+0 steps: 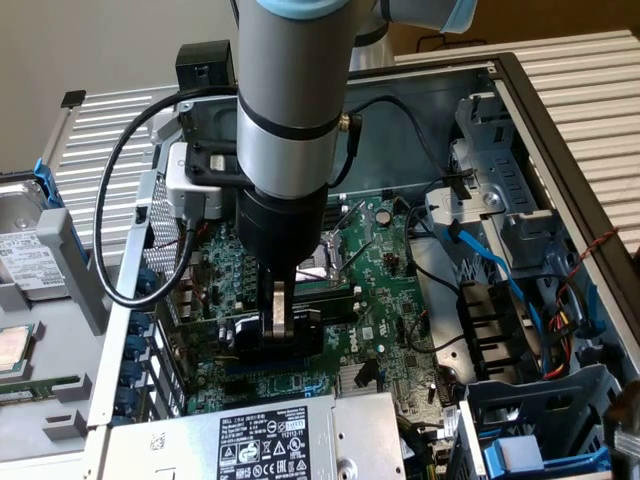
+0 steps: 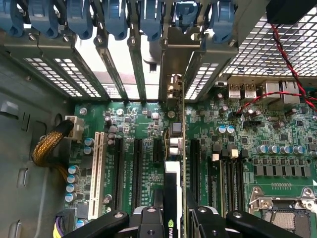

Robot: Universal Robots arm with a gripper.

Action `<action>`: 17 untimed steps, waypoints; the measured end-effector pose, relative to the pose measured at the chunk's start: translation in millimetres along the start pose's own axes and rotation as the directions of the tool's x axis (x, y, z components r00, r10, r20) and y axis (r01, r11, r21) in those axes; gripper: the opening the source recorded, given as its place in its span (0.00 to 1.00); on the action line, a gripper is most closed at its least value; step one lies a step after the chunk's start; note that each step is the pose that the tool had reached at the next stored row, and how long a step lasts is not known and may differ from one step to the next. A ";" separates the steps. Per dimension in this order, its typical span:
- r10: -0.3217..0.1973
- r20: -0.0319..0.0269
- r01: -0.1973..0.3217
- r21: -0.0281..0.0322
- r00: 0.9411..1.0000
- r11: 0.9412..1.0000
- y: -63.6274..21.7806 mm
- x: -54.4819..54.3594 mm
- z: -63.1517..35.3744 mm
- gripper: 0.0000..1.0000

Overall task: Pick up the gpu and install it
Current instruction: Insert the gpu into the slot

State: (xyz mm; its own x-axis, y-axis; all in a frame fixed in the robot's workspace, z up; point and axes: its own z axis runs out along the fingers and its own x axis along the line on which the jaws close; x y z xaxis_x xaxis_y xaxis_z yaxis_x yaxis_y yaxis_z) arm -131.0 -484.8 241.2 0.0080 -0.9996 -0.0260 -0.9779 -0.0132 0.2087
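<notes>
The gpu point(image 1: 250, 332), a small black card, stands on edge low over the green motherboard point(image 1: 385, 270) inside the open computer case. My gripper point(image 1: 279, 322) is shut on its upper edge, pointing straight down. In the wrist view the gpu point(image 2: 173, 191) runs edge-on between my gripper's point(image 2: 178, 224) black fingers point(image 2: 148, 220). Its silver end bracket point(image 2: 173, 59) reaches the row of rear slot openings. The card lines up with a black expansion slot point(image 2: 194, 168). Whether its edge sits in the slot is hidden.
A silver power supply box point(image 1: 270, 440) lies close in front of the card. Blue slot latches point(image 2: 114, 20) line the rear wall. Drive cage point(image 1: 500, 190), black and blue cables point(image 1: 480, 260) crowd the exterior view's right. A white slot point(image 2: 96, 168) and the CPU socket point(image 2: 282, 208) flank the card.
</notes>
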 end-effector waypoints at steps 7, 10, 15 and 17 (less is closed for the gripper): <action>0.001 0.000 -0.001 0.010 1.000 1.000 0.6 0.0 4.5 0.27; 0.001 0.001 -0.001 0.017 1.000 1.000 1.1 -0.2 7.2 0.27; 0.002 0.000 -0.002 0.017 1.000 1.000 1.7 -0.2 7.0 0.27; 0.002 0.000 -0.002 0.016 1.000 1.000 1.8 -0.2 7.0 0.27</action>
State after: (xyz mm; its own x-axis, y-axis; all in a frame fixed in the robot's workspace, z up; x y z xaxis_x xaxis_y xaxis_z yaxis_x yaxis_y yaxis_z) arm -134.2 -484.5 234.7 0.0062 -0.9996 -0.0259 -0.9812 -0.0111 0.1926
